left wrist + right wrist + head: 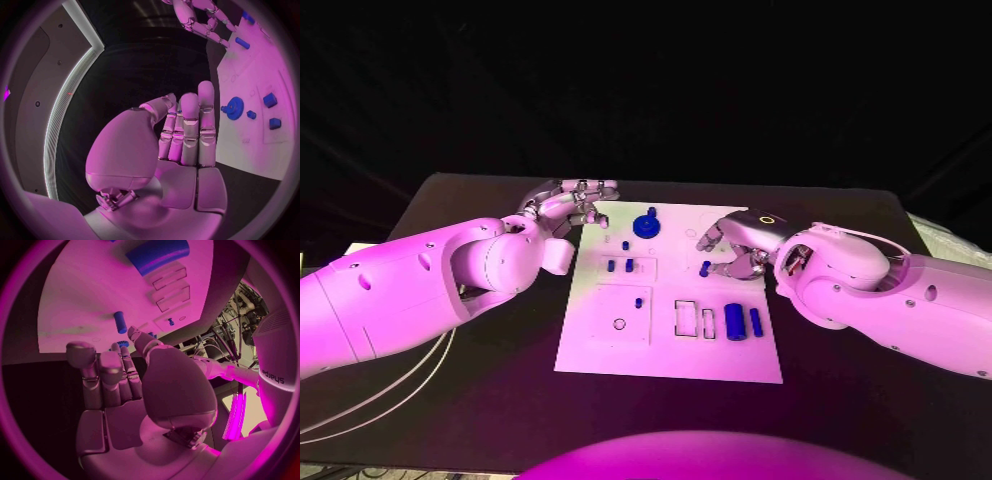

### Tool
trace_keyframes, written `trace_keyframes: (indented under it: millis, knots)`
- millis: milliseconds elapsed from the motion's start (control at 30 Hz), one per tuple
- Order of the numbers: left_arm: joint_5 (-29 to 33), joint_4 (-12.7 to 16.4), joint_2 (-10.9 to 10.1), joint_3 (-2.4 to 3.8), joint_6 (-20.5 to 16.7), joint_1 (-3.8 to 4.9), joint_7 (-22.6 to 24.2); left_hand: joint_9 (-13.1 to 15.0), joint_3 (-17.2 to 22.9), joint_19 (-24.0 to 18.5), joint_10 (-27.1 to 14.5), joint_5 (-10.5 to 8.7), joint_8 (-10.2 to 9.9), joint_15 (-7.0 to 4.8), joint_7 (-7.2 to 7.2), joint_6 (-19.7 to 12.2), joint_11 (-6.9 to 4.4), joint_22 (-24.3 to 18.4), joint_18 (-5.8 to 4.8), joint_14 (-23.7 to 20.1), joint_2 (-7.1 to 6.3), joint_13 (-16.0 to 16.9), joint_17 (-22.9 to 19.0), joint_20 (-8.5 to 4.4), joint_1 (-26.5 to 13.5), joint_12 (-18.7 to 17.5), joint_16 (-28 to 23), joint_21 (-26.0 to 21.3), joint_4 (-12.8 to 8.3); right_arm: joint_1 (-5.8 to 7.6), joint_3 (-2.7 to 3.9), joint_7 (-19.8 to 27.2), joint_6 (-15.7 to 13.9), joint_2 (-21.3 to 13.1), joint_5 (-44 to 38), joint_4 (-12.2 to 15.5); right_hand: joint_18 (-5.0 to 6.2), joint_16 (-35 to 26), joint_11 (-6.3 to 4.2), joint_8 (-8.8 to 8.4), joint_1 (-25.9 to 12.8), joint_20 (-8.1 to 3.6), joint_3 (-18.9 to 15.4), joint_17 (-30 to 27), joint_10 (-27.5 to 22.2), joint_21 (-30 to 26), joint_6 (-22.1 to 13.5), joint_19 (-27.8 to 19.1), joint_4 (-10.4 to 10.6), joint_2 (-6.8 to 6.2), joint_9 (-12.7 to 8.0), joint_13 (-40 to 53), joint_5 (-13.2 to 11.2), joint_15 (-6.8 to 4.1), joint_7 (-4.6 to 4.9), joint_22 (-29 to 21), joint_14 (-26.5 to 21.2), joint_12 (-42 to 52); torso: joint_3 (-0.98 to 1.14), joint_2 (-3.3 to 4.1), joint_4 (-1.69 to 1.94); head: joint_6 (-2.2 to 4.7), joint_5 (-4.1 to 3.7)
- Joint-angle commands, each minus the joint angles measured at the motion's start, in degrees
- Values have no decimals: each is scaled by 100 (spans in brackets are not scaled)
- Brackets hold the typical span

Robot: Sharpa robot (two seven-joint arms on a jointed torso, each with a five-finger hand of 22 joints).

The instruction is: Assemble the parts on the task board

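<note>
The white task board (596, 345) lies in the middle of the black table. A blue gear (646, 225) (235, 107) stands near its far edge, with small blue pegs (620, 265) nearer me. My left hand (571, 205) (187, 130) hovers at the board's far left corner, its fingers partly curled and holding nothing. My right hand (733, 240) (119, 375) is over the board's right side with nothing in it, its fingertips close to a short blue peg (705, 268) (120, 321). A thick blue cylinder (734, 321) (157, 254) and a thinner blue pin (756, 321) lie beside rectangular slots.
The black table (848, 400) runs all round the board, with bare room in front and to the right. White cables (387, 395) hang off the near left side. Both forearms flank the board.
</note>
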Motion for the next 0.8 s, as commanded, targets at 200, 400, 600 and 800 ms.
trace_keyframes:
  millis: [200,400,600,800]
  knots:
    - [13,8,11,2,115,-4,20,-7,-35,-32,-30,12,26,-13,23,-27,-9,-5,62,-41,47,-5,-5,1,22,34,-32,-17,-5,-12,-20,-35,476,117,-255,-125,65,-26,-13,22,111,-14,-45,-34,114,-36,107,67,13,102,-4,16,18,-29,22,-4,17,107,-6,0,5,-10,2]
    - [13,9,11,2,121,-5,17,-7,-35,-32,-30,12,26,-13,23,-27,-9,-5,62,-41,47,-5,-5,1,22,34,-32,-17,-5,-27,-35,-33,528,244,-262,-237,48,-22,-55,53,142,-43,32,-47,410,20,276,128,47,226,7,13,-12,-63,42,83,22,247,-8,-1,9,-15,2]
    - [13,9,8,2,121,-5,14,-7,-35,-32,-30,12,26,-13,23,-27,-9,-5,62,-41,47,-5,-5,1,22,34,-32,-17,-5,-35,-44,-57,563,307,-260,-313,22,65,-118,122,174,-86,169,44,736,121,518,203,67,319,39,10,-83,-115,12,237,53,326,-7,-2,3,-27,4]
    - [13,11,8,2,129,-6,7,-7,-35,-32,-30,12,26,-13,23,-27,-9,-5,62,-41,47,-5,-5,1,22,34,-32,-17,-5,-49,-50,-117,529,359,-328,-360,-9,189,-183,200,262,-137,343,175,987,247,729,282,43,433,77,15,-252,-169,-32,421,94,340,-4,-2,2,-38,2]
